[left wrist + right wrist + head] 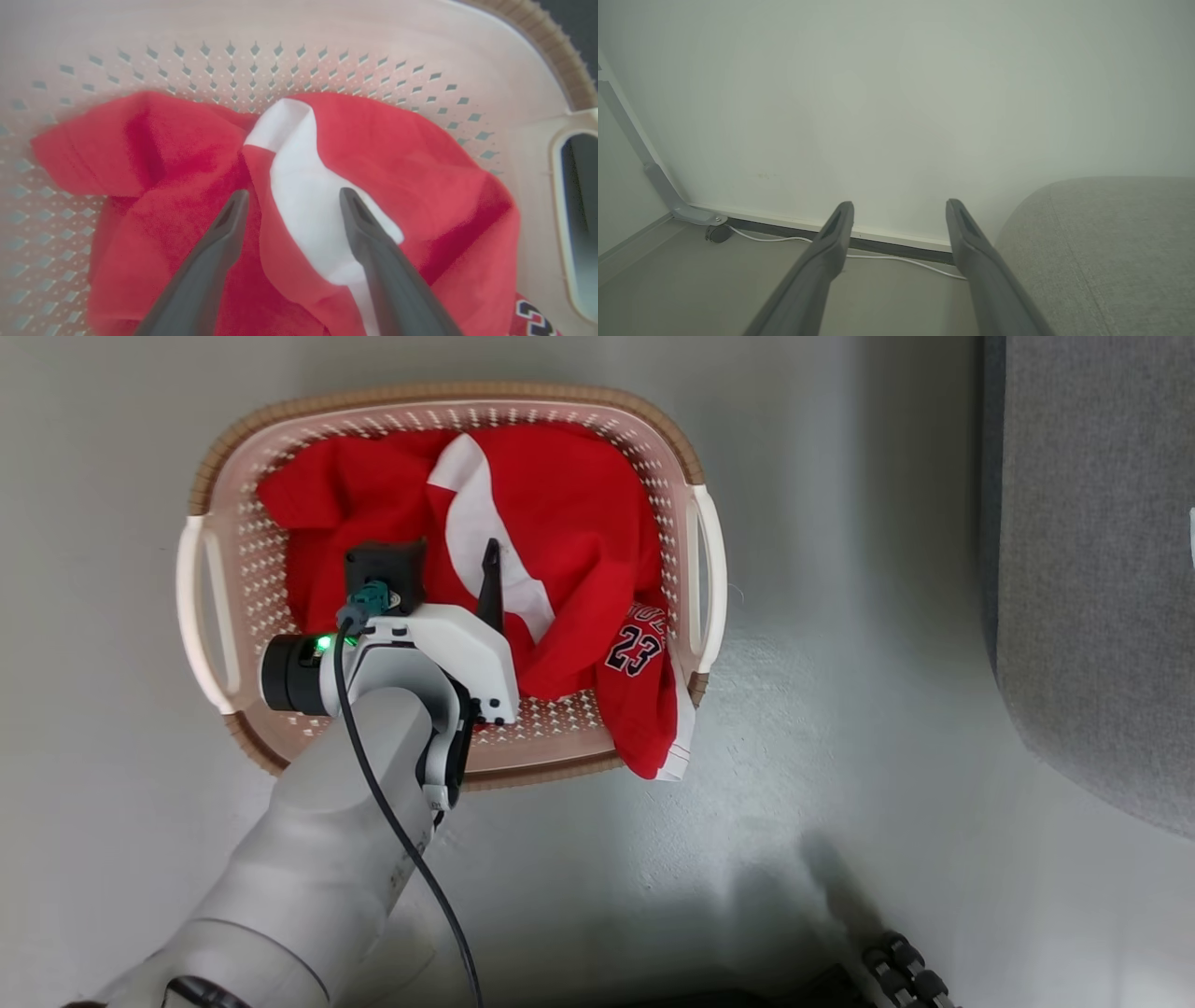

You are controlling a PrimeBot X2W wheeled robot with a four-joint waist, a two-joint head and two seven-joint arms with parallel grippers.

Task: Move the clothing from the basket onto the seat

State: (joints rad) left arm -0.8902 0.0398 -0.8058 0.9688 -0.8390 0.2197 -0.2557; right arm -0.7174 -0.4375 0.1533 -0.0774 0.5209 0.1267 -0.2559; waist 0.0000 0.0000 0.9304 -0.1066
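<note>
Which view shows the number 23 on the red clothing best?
The head view: the number 23 is whole and readable on the clothing in the basket. The left wrist view catches a cropped piece at its corner. The right wrist view faces a wall and the seat.

Left arm (317, 859): pale forearm reaches from the near left toward the far side, slanting slightly right.
Left wrist (299, 674): dark collar with a green light lit; white housing beyond it.
Cable (392, 821): black, runs along the forearm up to the wrist.
Left gripper (294, 193): points far and downward; jaws spread wide, nothing clamped between them.
Left fingers (205, 266): two, long, dark grey, tips well apart.
Right gripper (900, 205): jaws spread wide, holding nothing; both fingers straight, tips well apart.
</note>
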